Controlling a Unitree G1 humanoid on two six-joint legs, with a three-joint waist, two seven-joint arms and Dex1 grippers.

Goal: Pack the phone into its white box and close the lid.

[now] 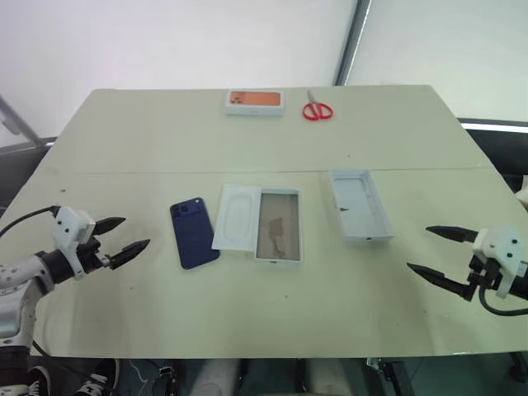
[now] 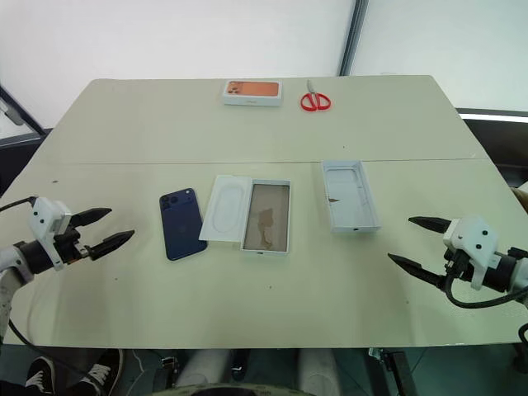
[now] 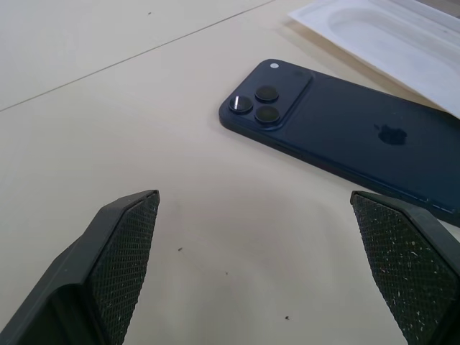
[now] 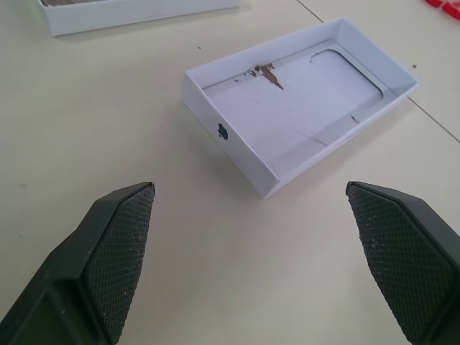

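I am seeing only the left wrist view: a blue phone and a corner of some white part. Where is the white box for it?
Observer: The white box lies open just right of the phone, with a thin white insert between them, overlapping the box's left edge.
Operator: And the lid?
Observer: The lid lies further right, hollow side up, in front of the right gripper, which is open.
Operator: Anything else on the table?
Observer: Red scissors and an orange-faced box at the far edge.

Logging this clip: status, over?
Left gripper and right gripper open, empty. Phone on table, outside white box; lid off. Insert overlaps box's edge.
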